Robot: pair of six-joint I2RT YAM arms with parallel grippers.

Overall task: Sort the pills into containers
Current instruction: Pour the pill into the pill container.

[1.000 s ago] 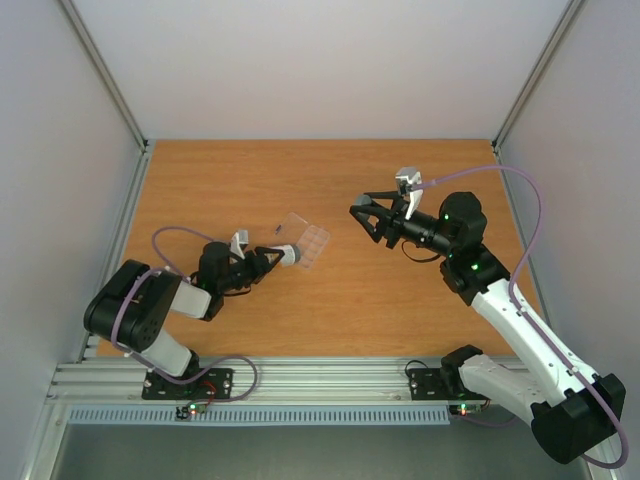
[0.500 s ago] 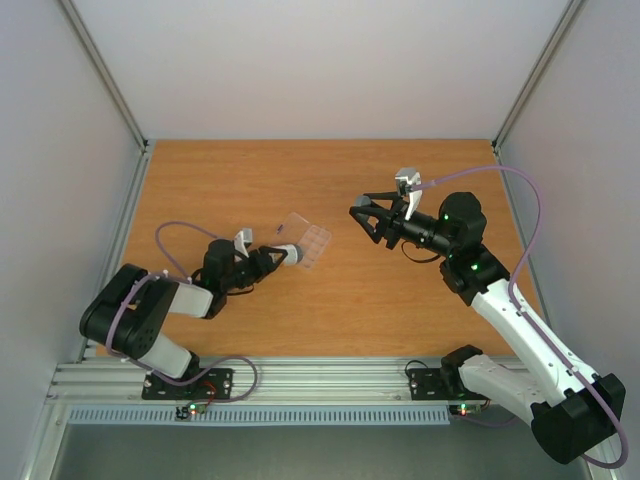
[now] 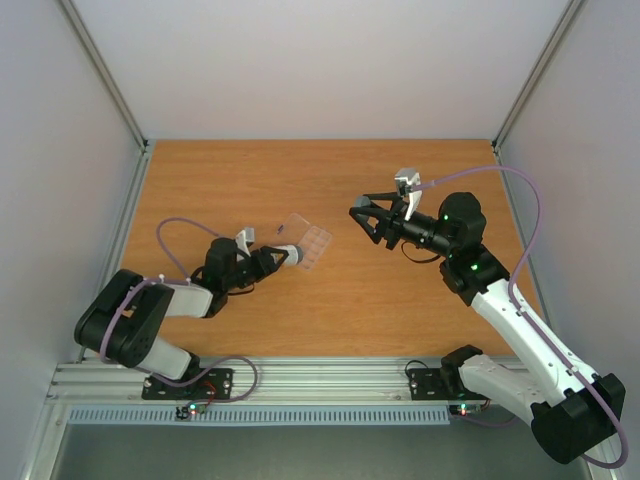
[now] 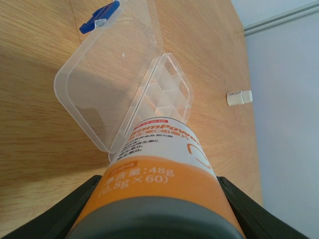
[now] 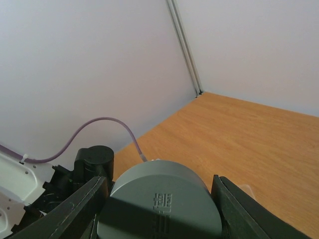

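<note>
My left gripper (image 3: 272, 260) is shut on an orange-and-white pill bottle (image 4: 158, 172), which lies tilted with its mouth against the near edge of the clear pill box (image 3: 314, 243). In the left wrist view the box's cells (image 4: 169, 92) look empty. Its hinged lid (image 4: 107, 84), with a blue latch (image 4: 99, 17), lies open on the wood. My right gripper (image 3: 362, 214) hangs above the table to the right of the box, shut on the grey bottle cap (image 5: 159, 206). No pills show; the bottle's mouth is hidden.
The wooden table (image 3: 330, 300) is walled on the left, back and right. A small white cylinder (image 4: 239, 97) lies near the table's far edge in the left wrist view. The left arm's wrist and purple cable (image 5: 94, 159) show behind the cap.
My left gripper has edged slightly towards the pill box with the bottle, and its elbow has shifted left. The right arm has not moved.
</note>
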